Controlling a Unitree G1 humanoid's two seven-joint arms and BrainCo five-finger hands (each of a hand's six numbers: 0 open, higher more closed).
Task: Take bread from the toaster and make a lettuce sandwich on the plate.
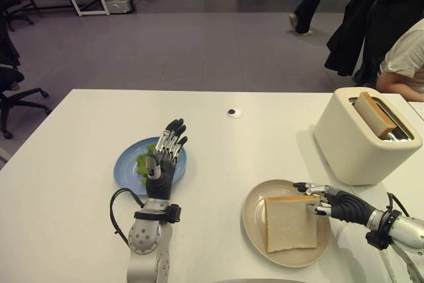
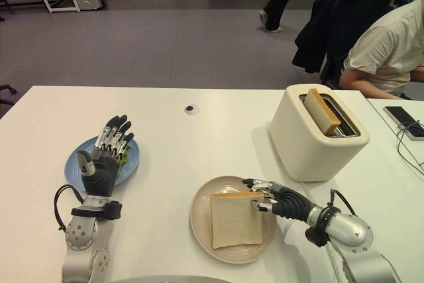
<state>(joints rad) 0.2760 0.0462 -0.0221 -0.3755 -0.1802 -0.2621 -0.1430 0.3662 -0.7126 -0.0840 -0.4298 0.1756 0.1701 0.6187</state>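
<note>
- The table (image 1: 79, 164) carries one toaster (image 1: 351, 144), at 1 o'clock from the beige plate (image 1: 255, 220).
- There are two plates. The blue plate (image 1: 129, 164) lies at 9 to 10 o'clock from the beige one, well apart from it.
- There are two bread slices. One slice on the plate (image 1: 288, 226) is tilted, its far edge raised, and one slice in the toaster (image 1: 372, 114) stands upright in its slot, its long axis running from 11 to 5 o'clock.
- The left hand (image 1: 162, 164) hovers over the blue plate, spread open and holding nothing.
- The right hand (image 1: 341, 205) is at the tilted slice's 1 o'clock corner and touches it. I cannot tell whether it grips the slice.
- One patch of lettuce (image 1: 144, 162) lies on the blue plate, partly under the left hand and just toward 10 o'clock of the palm. The number of leaves is unclear.
- Judgement: the lettuce is next, and the left hand is far nearer to it. From there it would be carried toward 4 o'clock to reach the slice.
</note>
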